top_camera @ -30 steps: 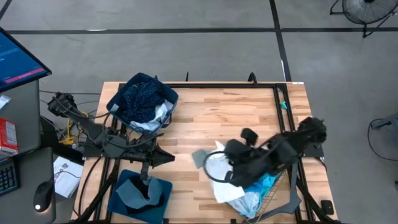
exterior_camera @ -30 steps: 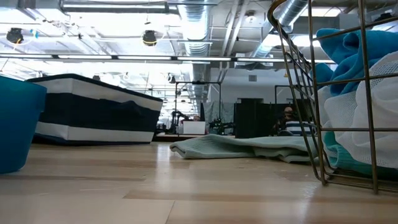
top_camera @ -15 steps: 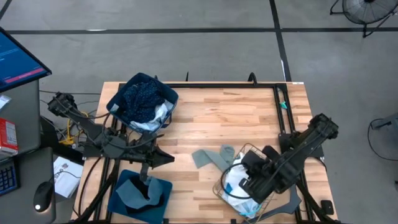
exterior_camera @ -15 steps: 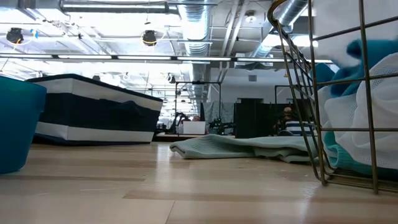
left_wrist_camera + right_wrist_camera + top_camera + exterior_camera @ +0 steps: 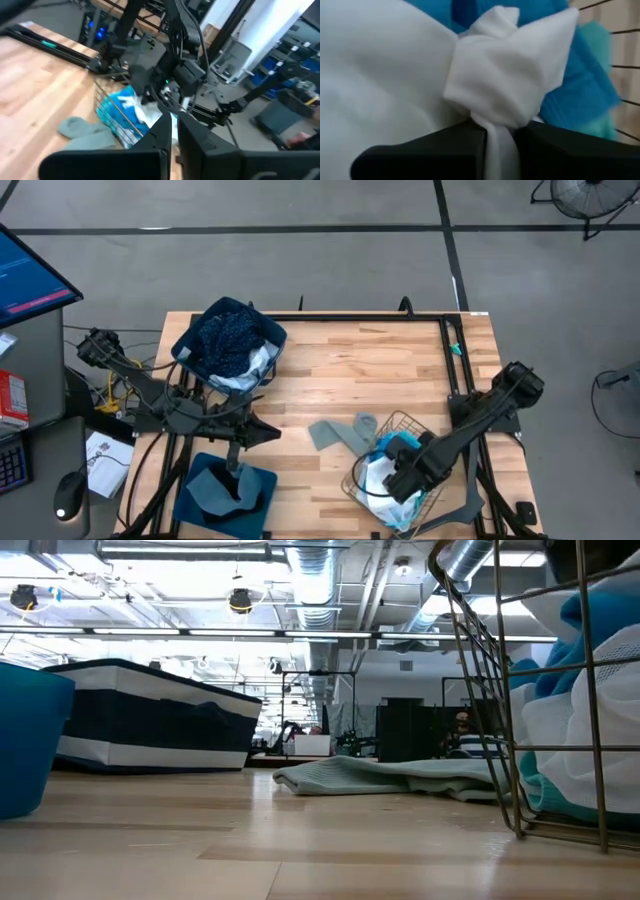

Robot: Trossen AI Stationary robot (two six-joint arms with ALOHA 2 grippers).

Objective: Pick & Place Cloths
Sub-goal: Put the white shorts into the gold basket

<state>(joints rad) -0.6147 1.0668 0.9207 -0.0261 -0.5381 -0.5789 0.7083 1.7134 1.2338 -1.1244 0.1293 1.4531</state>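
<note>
Reaching into the wire mesh basket (image 5: 372,442) at the worktop's (image 5: 370,365) front right corner, the right tool (image 5: 491,134) was clamped on a bunched fold of white fabric cloth (image 5: 510,85), apparently to set it down on the bright cyan cloth (image 5: 408,448) beneath. A grey-green cloth (image 5: 340,432) lay loose beside the basket. The left tool (image 5: 174,135), fingers nearly together and empty, waited over the front left edge.

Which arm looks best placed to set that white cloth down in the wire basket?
The right: its gripper is already pinched on the white cloth inside the wire basket. The left gripper is across the table.
</note>
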